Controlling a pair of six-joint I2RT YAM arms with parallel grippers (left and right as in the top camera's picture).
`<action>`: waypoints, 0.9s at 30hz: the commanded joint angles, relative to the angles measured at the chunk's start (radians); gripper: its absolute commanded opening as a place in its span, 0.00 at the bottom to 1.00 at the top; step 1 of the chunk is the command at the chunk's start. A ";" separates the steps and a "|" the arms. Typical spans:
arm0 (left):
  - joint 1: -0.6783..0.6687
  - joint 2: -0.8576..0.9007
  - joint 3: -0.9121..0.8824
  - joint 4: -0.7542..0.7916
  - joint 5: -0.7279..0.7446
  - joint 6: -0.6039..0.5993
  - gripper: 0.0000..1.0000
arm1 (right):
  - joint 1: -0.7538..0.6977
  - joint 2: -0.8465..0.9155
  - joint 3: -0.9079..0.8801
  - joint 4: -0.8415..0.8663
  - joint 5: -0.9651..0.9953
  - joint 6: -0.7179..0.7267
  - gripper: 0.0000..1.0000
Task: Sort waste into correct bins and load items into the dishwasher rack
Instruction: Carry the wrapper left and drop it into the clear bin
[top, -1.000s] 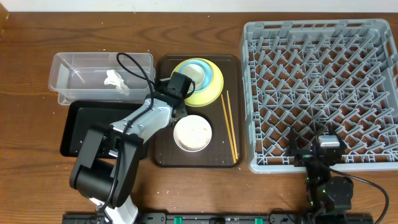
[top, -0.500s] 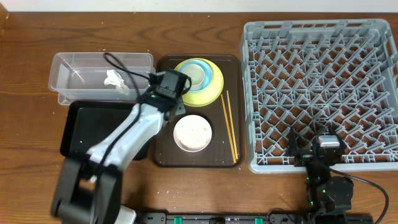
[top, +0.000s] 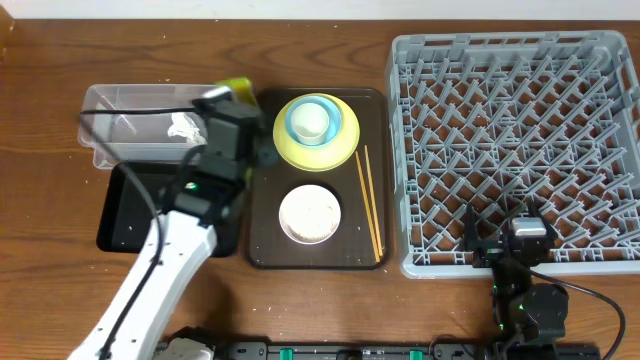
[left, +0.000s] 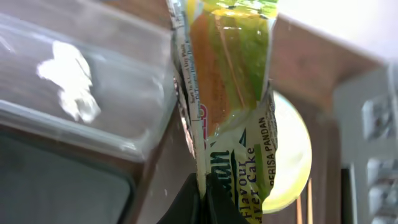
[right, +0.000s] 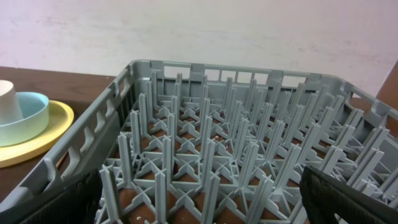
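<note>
Wrapper (left: 230, 106) carried over to the tub (top: 104, 98) — wooden table (top: 330, 305), pale wall (right: 217, 31).

Your wooden counter (top: 300, 310) carries, left to right: clear tub (top: 110, 130) behind black tray (top: 120, 210), brown serving tray (top: 350, 245), grey rack (top: 500, 120).

Overhead looks straight down; left wrist close, right wrist low, both catching the yellow plate (top: 345, 150).
</note>
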 joint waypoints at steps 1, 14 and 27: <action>0.060 -0.003 -0.004 0.020 -0.006 -0.002 0.07 | -0.010 -0.006 -0.002 -0.004 -0.003 -0.012 0.99; 0.236 0.202 -0.004 0.240 -0.007 -0.012 0.06 | -0.010 -0.006 -0.002 -0.003 -0.003 -0.011 0.99; 0.272 0.360 -0.004 0.363 -0.008 -0.008 0.43 | -0.010 -0.006 -0.002 -0.003 -0.003 -0.012 0.99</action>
